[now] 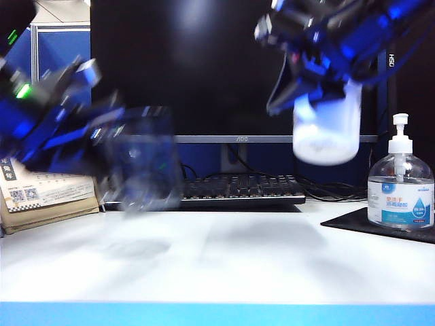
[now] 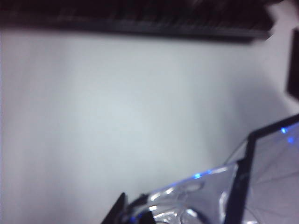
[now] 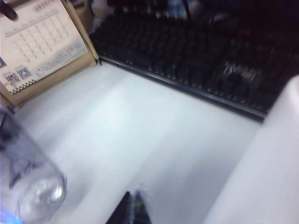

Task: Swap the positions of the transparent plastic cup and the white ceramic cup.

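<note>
Nearest the exterior camera runs bare white desk point(image 1: 224, 258), with nothing standing on it beneath either arm. Above it on the left, the left pincer point(image 1: 112, 139) is clamped narrow on the transparent plastic cup point(image 1: 146, 159), which hangs tilted and blurred just clear of the surface, its faint shadow below it; the left wrist view shows the faceted clear wall of that cup point(image 2: 261, 177) right against the pincer, over open desk. On the other side the right pincer point(image 1: 306, 85) is squeezed shut on the handle of the white ceramic cup point(image 1: 327, 125), carried high, well above the desk, the cup hanging below the pincer. Right of that pincer and lower stands a pump bottle point(image 1: 401, 187) on a dark mat point(image 1: 360, 221). Behind both pincers lie a black keyboard point(image 1: 238, 190) and a monitor point(image 1: 224, 68); a desk calendar point(image 1: 47, 193) leans below the left one. Judging by this, both cups are lifted but neither has yet crossed to the other's side: the carry across and both set-downs remain
</note>
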You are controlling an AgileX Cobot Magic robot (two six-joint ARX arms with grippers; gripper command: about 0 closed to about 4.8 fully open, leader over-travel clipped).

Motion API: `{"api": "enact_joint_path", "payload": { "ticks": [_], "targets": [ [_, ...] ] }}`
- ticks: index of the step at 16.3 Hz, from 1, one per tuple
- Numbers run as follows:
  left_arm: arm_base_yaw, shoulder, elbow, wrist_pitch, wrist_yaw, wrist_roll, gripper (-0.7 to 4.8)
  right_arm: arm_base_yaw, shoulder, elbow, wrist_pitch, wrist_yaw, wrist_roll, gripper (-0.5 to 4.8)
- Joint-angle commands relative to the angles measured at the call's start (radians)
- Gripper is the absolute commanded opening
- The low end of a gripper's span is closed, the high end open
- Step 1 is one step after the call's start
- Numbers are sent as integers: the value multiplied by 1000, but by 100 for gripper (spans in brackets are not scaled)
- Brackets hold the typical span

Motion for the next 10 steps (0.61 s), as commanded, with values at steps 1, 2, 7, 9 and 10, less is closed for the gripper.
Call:
{"api": "enact_joint_path", "payload": {
  "ticks": [1, 2, 7, 9, 10],
  "targets": [
    [-2, -1, 49, -2, 42, 20, -6, 2, -26, 140, -157, 33, -137, -6],
    [-5, 3, 61, -1, 57, 20, -6, 0, -26, 192, -209, 33, -161, -6],
    [-146, 107, 163, 31, 92, 44, -6, -2, -26, 307, -219, 32, -170, -6],
    [-210, 206, 252, 26, 66, 95, -6, -2, -37, 319, -236, 33, -170, -6],
    [-216, 251, 290, 27, 71, 95, -6, -2, -49, 321, -240, 34, -170, -6]
  ]
}}
